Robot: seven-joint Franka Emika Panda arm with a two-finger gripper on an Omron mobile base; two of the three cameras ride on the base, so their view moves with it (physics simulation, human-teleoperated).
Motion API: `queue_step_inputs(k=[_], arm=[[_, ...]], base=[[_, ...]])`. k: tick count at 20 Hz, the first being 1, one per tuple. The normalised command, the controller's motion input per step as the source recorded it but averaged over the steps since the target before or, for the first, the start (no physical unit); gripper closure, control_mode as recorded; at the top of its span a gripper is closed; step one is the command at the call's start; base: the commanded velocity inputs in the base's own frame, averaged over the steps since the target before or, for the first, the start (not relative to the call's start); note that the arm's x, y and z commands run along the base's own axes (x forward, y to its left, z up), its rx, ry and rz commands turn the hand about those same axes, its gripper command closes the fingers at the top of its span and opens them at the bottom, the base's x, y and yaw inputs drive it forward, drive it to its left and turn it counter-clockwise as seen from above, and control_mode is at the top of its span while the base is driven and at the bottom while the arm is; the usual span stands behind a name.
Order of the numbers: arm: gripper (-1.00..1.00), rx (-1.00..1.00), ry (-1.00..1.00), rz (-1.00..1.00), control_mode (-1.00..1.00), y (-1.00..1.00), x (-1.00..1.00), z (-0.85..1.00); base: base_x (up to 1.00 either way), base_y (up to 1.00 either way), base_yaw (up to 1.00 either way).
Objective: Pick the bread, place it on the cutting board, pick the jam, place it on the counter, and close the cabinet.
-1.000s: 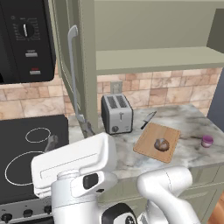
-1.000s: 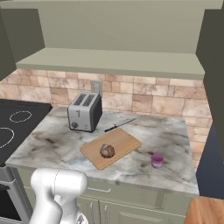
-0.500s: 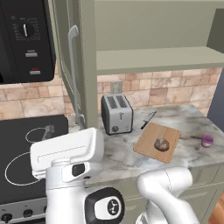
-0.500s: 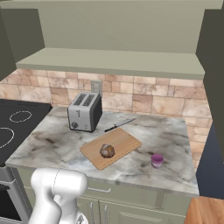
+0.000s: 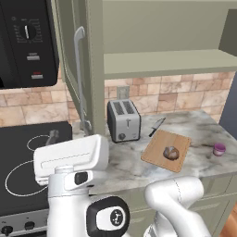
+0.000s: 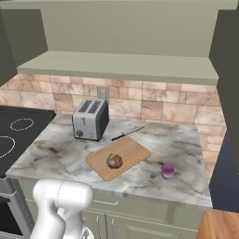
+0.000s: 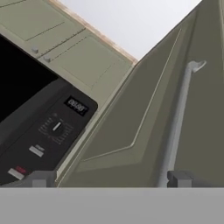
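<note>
The brown bread lies on the wooden cutting board. To the right of the board, the purple jam stands on the marbled counter. Above them the green cabinet is open, and its left door is swung out with its silver handle showing. My gripper is open and holds nothing. It looks up at that door from below, with the handle just above the right fingertip.
A silver toaster stands at the back of the counter. A black knife lies behind the board. The black stove is on the left. The black microwave hangs left of the open door.
My hand has risen a little and shifted left, toward the open door. The bread and the jam have not moved, but the door has begun to swing closed.
</note>
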Motion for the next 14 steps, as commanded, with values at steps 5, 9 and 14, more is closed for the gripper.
queue_step_inputs(k=[5, 9, 14], arm=[[-1.00, 0.04, -0.04, -0.18, -1.00, -0.06, 0.00, 0.00], [-1.00, 0.04, -0.07, -0.24, -1.00, -0.14, 0.03, 0.00], [-1.00, 0.08, -0.02, -0.14, -1.00, -0.36, 0.10, 0.00]], base=[[0.00, 0.00, 0.00], [0.00, 0.00, 0.00], [0.00, 0.00, 0.00]])
